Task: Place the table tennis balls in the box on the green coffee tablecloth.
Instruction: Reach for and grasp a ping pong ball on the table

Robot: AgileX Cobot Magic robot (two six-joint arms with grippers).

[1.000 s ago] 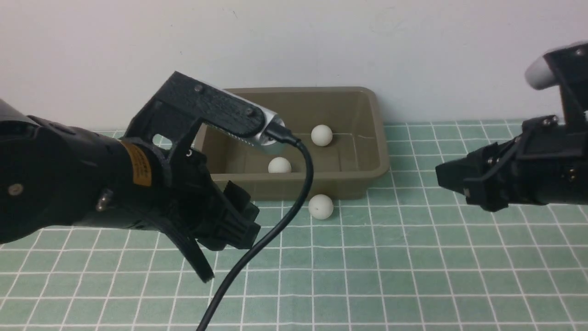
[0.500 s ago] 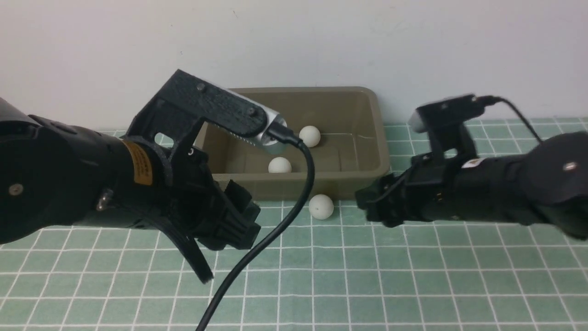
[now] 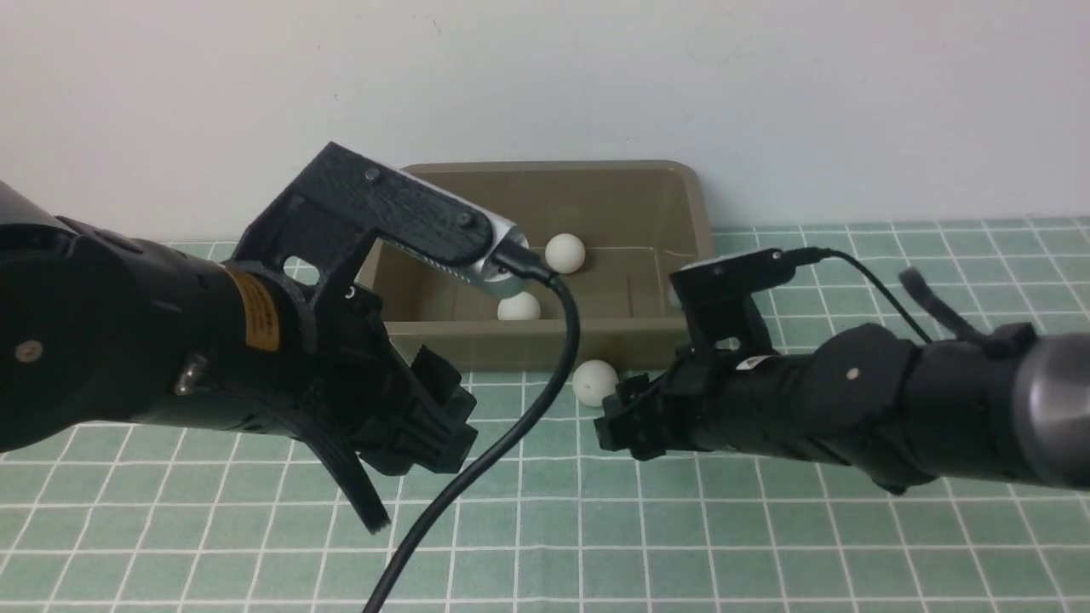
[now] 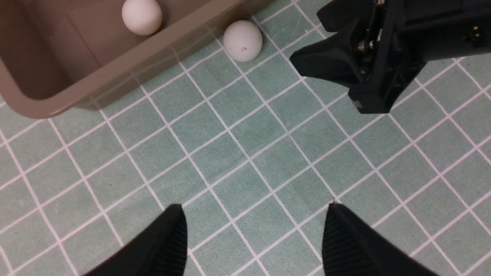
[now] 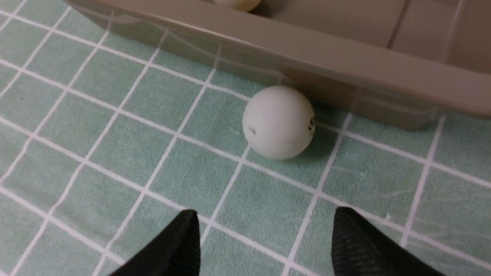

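Observation:
The olive-brown box (image 3: 700, 255) stands at the back of the green coffee tablecloth (image 3: 766, 528). Two white table tennis balls (image 3: 565, 253) (image 3: 519, 307) lie inside it. A third ball (image 3: 594, 382) rests on the cloth against the box's front wall (image 5: 345, 65). My right gripper (image 3: 609, 421) is low over the cloth just right of that ball (image 5: 278, 122). Its jaws (image 5: 265, 211) are open and empty, and the ball lies a short way ahead of them. My left gripper (image 3: 417, 477) hovers to the left, open (image 4: 255, 209), with only cloth between its fingers.
A black cable (image 3: 511, 426) hangs from my left wrist camera and crosses in front of the box. A second thin cable (image 3: 877, 285) loops over my right arm. A white wall (image 3: 545, 77) rises directly behind the box.
My right arm has swung in from the far right and come down beside the loose ball. One ball in the box has rolled left. The left arm has stayed almost still.

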